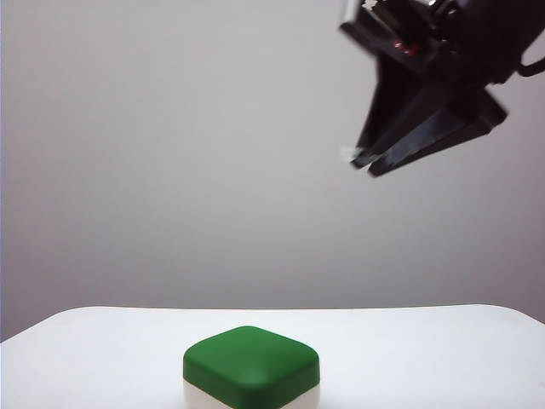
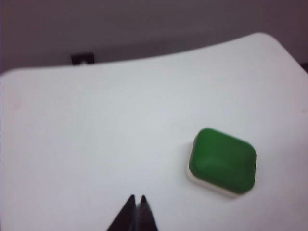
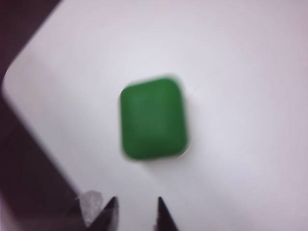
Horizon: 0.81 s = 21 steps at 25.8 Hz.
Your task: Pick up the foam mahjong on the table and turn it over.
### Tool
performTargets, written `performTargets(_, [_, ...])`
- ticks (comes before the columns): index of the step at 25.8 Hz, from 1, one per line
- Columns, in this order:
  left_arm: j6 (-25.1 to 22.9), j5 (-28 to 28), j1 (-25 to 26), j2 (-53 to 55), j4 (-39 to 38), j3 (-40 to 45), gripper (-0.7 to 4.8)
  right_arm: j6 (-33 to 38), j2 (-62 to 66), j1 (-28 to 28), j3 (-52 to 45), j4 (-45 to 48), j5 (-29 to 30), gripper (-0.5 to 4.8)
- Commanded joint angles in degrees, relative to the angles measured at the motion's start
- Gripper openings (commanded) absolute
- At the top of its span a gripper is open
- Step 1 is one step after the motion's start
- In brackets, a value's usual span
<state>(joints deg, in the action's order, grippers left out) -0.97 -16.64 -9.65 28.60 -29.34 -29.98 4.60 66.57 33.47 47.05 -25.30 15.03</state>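
The foam mahjong [image 1: 251, 366] lies flat on the white table [image 1: 102, 358] near its front edge, dark green half up, with a strip of the white half showing underneath. My right gripper [image 1: 364, 164] hangs high above and to the right of it, open, with nothing between its fingers. From the right wrist view, the mahjong [image 3: 153, 119] is a blurred green block well ahead of the spread tips of the right gripper [image 3: 137, 204]. My left gripper [image 2: 137, 198] is shut, tips together and empty, above bare table, with the mahjong [image 2: 222, 161] off to one side.
A plain grey wall stands behind the table. A small dark fitting [image 2: 82, 58] sits past the table's far edge. The table's rounded corner and edge [image 3: 19, 96] run close to the right gripper, with dark floor beyond.
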Motion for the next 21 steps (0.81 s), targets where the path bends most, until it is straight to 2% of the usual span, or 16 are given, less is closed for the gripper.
performTargets(1, [0.9, 6.5, 0.0, -7.3, 5.7, 2.3, -0.06, 1.3, -8.9, -1.4, -3.7, 6.9, -12.8, 0.2])
performTargets(3, [1.8, 7.0, 0.0, -10.2, 8.6, 3.6, -0.06, 1.5, -12.0, -4.1, -4.6, 8.5, -12.4, -0.05])
performTargets(8, [1.8, 6.3, 0.0, -17.1, 14.4, 8.5, -0.06, 1.6, -17.4, -14.4, -5.2, 9.9, -8.3, -0.05])
performTargets(12, [2.9, 6.5, 0.0, -20.8, 15.8, 12.7, -0.06, 1.9, -19.5, -23.3, -5.6, 11.1, 3.2, -0.06])
performTargets(13, [3.8, 6.6, 0.2, -21.7, 15.8, 13.7, -0.06, 1.9, -20.1, -24.7, -6.1, 12.0, 4.6, -0.06])
performTargets(15, [5.0, 6.8, 0.2, -22.6, 15.8, 14.8, -0.06, 2.4, -22.1, -24.9, -7.8, 14.6, 1.6, -0.06])
performTargets(16, [5.1, 6.8, 0.1, -23.6, 15.8, 15.6, -0.06, 4.3, -26.2, -24.1, -11.3, 20.2, -3.4, -0.06])
performTargets(18, [4.7, 7.9, 0.1, -24.5, 16.1, 16.0, -0.06, 6.3, -32.4, -22.6, -17.5, 28.4, -5.7, -0.06])
performTargets(21, [2.0, 9.1, 0.1, -25.1, 16.7, 16.8, -0.06, 7.9, -37.8, -19.4, -24.2, 30.3, -12.9, -0.06])
